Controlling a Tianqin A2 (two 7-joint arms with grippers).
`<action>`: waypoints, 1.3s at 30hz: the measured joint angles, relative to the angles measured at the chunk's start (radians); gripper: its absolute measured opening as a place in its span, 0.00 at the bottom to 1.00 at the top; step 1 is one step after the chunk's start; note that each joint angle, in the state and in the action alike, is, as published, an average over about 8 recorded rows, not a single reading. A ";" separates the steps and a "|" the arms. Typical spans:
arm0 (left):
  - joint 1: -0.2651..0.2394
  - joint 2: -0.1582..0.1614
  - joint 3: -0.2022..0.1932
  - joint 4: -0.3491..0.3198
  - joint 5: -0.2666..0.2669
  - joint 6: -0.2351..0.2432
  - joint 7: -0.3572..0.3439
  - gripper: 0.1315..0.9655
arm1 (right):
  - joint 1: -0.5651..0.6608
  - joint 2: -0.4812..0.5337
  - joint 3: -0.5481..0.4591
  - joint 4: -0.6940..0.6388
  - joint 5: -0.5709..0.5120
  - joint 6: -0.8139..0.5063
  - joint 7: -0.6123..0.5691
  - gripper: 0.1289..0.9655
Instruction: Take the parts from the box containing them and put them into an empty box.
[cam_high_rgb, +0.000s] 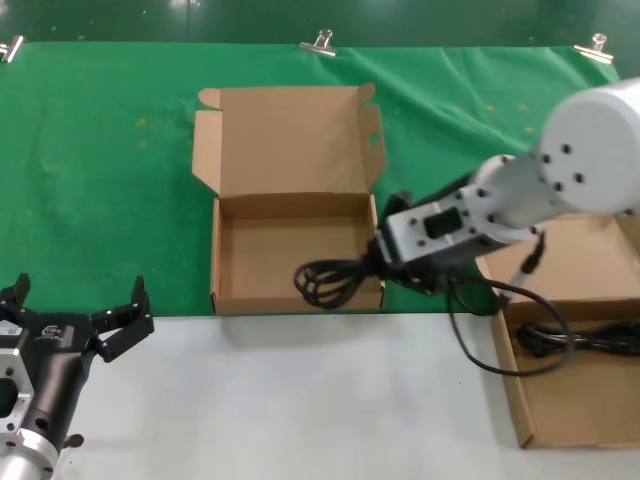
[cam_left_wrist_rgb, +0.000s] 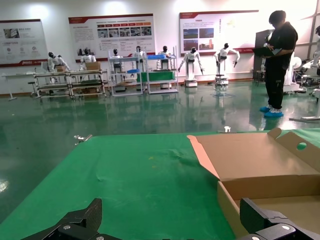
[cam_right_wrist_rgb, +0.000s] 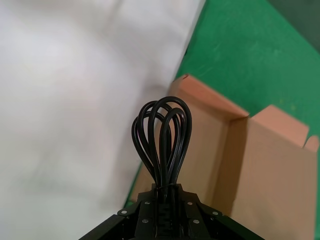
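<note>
Clenched on a looped bundle of thin black power cord (cam_high_rgb: 328, 281), the right hand (cam_high_rgb: 385, 258) hovers over the near right corner of the empty shallow brown cardboard box (cam_high_rgb: 250, 255), whose hinged lid lies open on the green cloth (cam_high_rgb: 100, 150). From the right wrist, the cord loops (cam_right_wrist_rgb: 162, 135) stick out past the hand (cam_right_wrist_rgb: 162, 200) above the box wall. More black cords (cam_high_rgb: 585, 340) lie in a second brown cardboard box (cam_high_rgb: 520, 400) at the right edge of the white desk (cam_high_rgb: 300, 400). At lower left, the left hand (cam_high_rgb: 75, 305) waits with fingers spread and grasping nothing.
</note>
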 joint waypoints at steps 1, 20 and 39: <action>0.000 0.000 0.000 0.000 0.000 0.000 0.000 1.00 | 0.007 -0.016 -0.005 -0.017 -0.003 0.013 -0.009 0.10; 0.000 0.000 0.000 0.000 0.000 0.000 0.000 1.00 | 0.131 -0.236 -0.041 -0.413 0.016 0.236 -0.161 0.10; 0.000 0.000 0.000 0.000 0.000 0.000 0.000 1.00 | 0.165 -0.286 -0.062 -0.525 0.024 0.296 -0.187 0.20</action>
